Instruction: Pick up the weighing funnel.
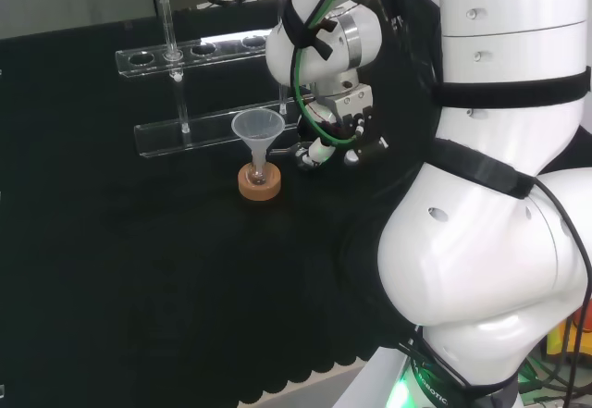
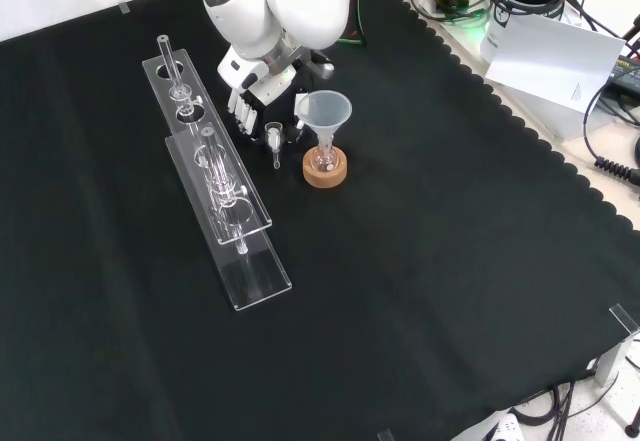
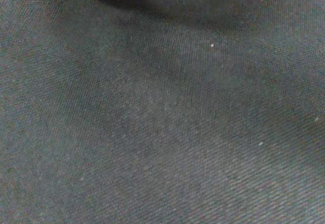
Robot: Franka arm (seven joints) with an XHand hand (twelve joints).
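The weighing funnel (image 2: 274, 141), a small clear piece with a short stem, is held in the hand just over the black cloth. In the front view its cup sits between the fingers (image 2: 243, 111) and the dark thumb (image 2: 296, 131). The head view shows the hand (image 1: 340, 130) low over the cloth, and the weighing funnel's stem (image 1: 283, 154) pokes out to the left of a white fingertip (image 1: 319, 153). The fingers point down, fairly straight. The wrist view shows cloth close up.
The big funnel (image 2: 324, 111) stands in a small flask on a cork ring (image 2: 325, 171), right beside the hand. A clear tube rack (image 2: 215, 176) with glass tubes runs along the hand's other side in the front view. The arm's white links (image 1: 499, 195) stand at the head view's right.
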